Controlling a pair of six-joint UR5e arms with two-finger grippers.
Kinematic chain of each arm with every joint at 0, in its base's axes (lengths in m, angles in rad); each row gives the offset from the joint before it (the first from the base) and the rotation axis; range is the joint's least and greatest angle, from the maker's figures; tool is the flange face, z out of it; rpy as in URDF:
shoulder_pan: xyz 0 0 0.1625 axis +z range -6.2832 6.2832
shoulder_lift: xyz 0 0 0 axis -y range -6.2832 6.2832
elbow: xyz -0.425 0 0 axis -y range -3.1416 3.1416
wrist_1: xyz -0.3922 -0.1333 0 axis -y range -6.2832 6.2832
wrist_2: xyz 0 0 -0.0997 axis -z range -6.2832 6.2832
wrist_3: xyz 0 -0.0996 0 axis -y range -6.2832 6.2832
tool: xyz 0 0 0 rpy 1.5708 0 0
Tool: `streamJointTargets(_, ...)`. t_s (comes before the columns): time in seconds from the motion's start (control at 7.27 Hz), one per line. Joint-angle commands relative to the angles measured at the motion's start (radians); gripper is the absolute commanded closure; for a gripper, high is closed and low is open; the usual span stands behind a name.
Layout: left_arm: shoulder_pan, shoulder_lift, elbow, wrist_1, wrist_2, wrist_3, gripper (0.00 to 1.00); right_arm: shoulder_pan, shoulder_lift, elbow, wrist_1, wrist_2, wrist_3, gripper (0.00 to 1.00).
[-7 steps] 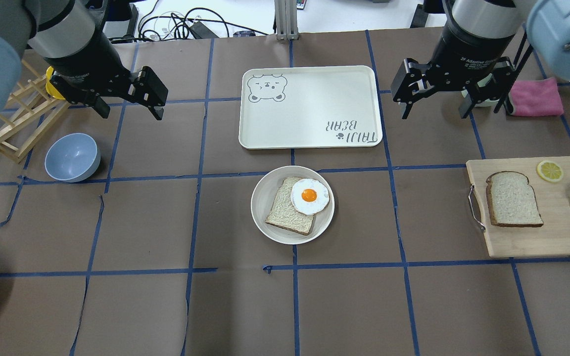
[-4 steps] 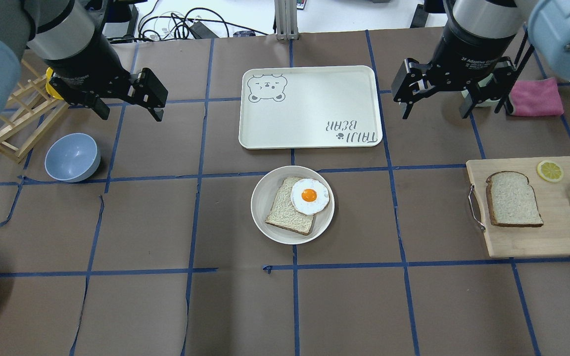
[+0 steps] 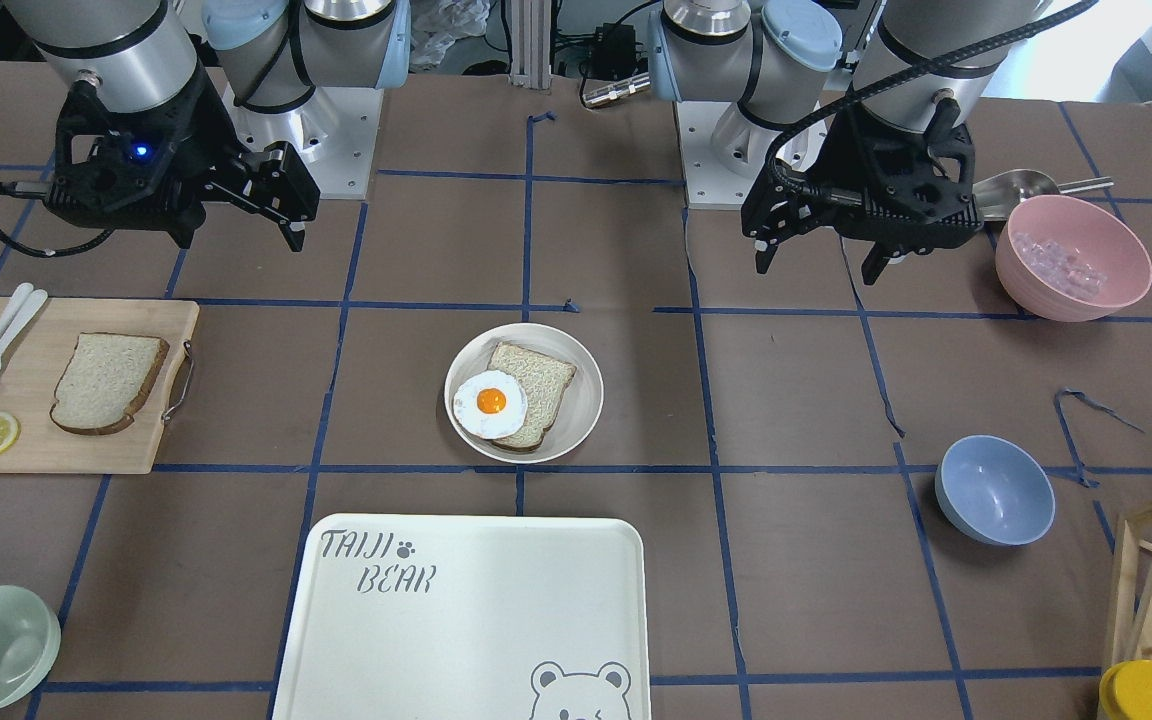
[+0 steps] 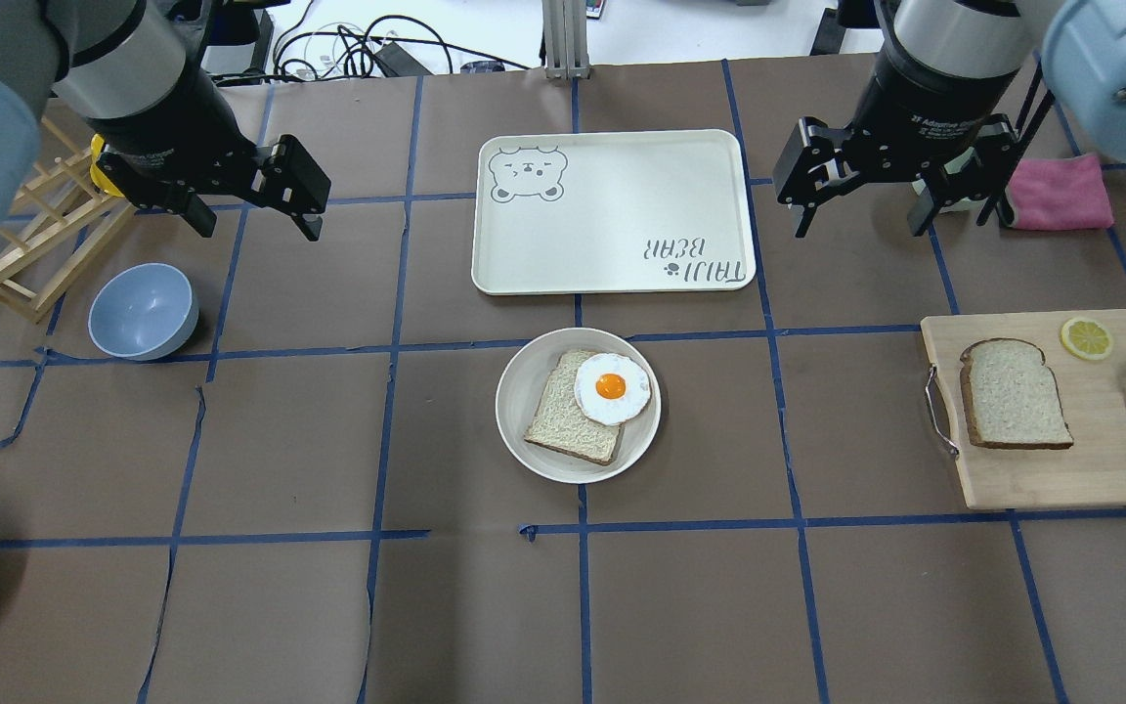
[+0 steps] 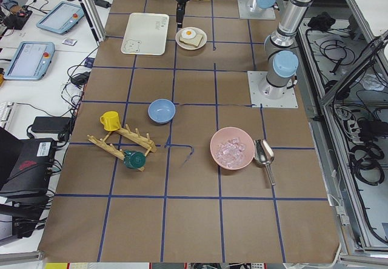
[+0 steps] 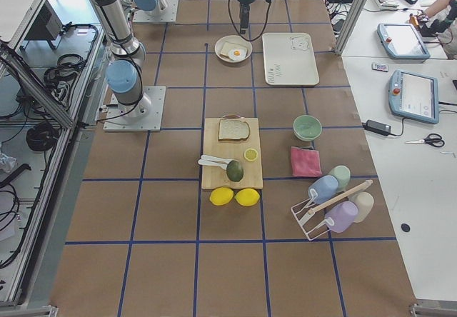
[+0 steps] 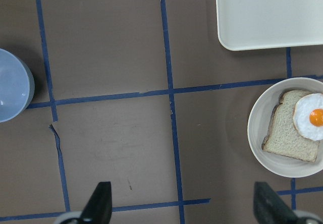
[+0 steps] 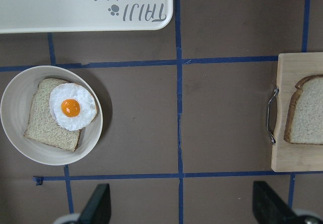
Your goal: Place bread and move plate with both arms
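Bread [image 4: 1016, 393] flat on wooden cutting board [image 4: 1101, 469], robot's right side of worktop [image 4: 328, 440], bare face up, near the board's metal handle [image 4: 939, 411]. Untouched. Lemon slice [image 4: 1086, 338] on the same board, apart from bread.

Plate [image 4: 516, 391] mid-worktop, just on the robot's side of the bear-print tray [image 4: 612, 210], not touching it. On plate: smaller bread slice [image 4: 568, 420] with fried egg [image 4: 612, 388] overlapping one corner.

Left gripper [image 4: 258, 223] raised over worktop's left part, nearer the robot than the blue bowl [image 4: 143, 311], well apart from plate. Fingers [image 4: 301, 186] spread wide, nothing between them; same in left wrist view, tips at the two bottom corners.

Right gripper [image 4: 856, 230] raised on the robot's side of the tray, between plate and cutting board, well apart from bread. Fingers [image 4: 802, 186] spread wide, empty; same in right wrist view.

Versus earlier overhead frames: next to no change. Both grippers at about the same spots, only the slightest drift, spread as before. Bread, plate, egg, tray, bowl all in same places.
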Motion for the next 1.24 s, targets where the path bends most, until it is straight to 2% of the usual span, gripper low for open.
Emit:
streamJointTargets(0.0, 0.001, -0.001, -0.005, 0.0, 0.0, -0.006, 0.0, 0.0, 0.0, 0.003, 0.0, 0.004, -0.002, 0.0)
streamJointTargets(0.96, -0.002, -0.002, 0.012, -0.001, -0.014, -0.041, 0.0, -0.001, 0.002, 0.02, 0.0, -0.006, 0.009, 0.0)
streamJointTargets(1.1, -0.005, 0.004, 0.012, -0.006, -0.027, -0.043, 0.0, -0.012, 0.008, 0.021, 0.0, -0.008, 0.076, 0.0)
